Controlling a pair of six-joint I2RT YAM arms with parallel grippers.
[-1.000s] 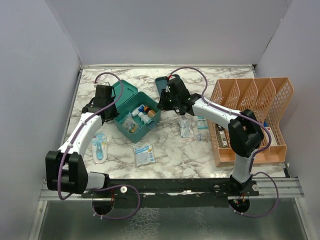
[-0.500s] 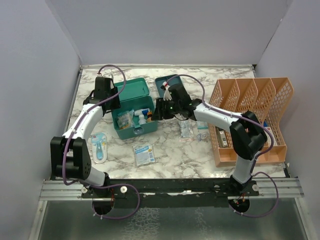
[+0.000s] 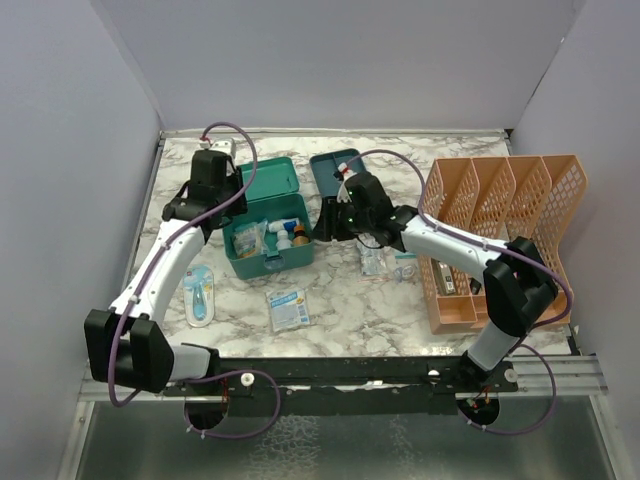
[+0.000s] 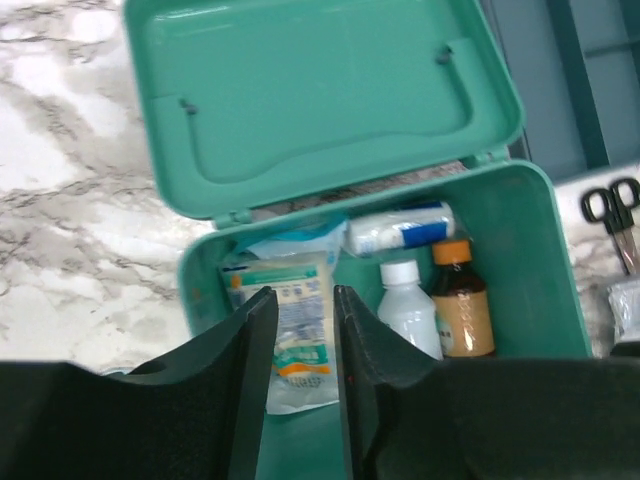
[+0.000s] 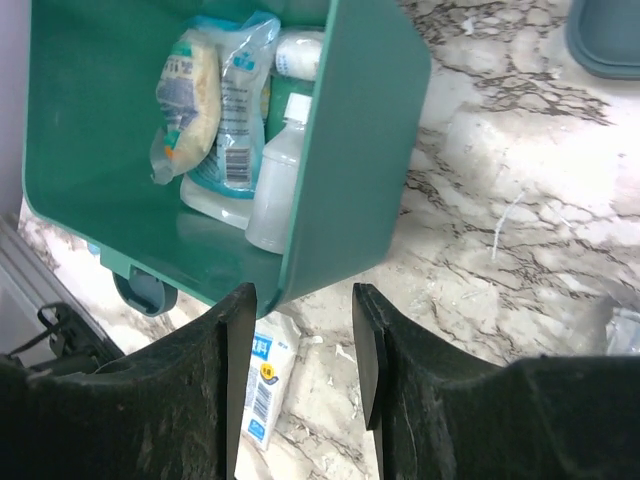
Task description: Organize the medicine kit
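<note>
The medicine kit [image 3: 268, 250] is a teal box standing open, its lid [image 3: 262, 183] laid back. Inside lie a printed packet [image 4: 295, 320], a gauze roll [image 4: 400, 228], a white bottle [image 4: 405, 310] and a brown bottle [image 4: 460, 305]. The darker divided insert tray [image 3: 335, 168] lies behind it to the right. My left gripper [image 3: 222, 205] [image 4: 303, 300] hovers over the kit's left side, open and holding nothing. My right gripper [image 3: 322, 225] [image 5: 300, 300] is open just off the kit's right wall [image 5: 350, 150], holding nothing.
An orange mesh rack [image 3: 500, 240] stands at the right. Loose packets [image 3: 385, 255] lie between it and the kit. A flat packet [image 3: 288, 308] and a blue blister pack [image 3: 200, 293] lie in front. Scissors [image 4: 610, 210] are by the kit's right side.
The kit, held askew a second ago, now sits square on the table. Both grippers have opened and let go of it. The left arm has moved back toward the lid.
</note>
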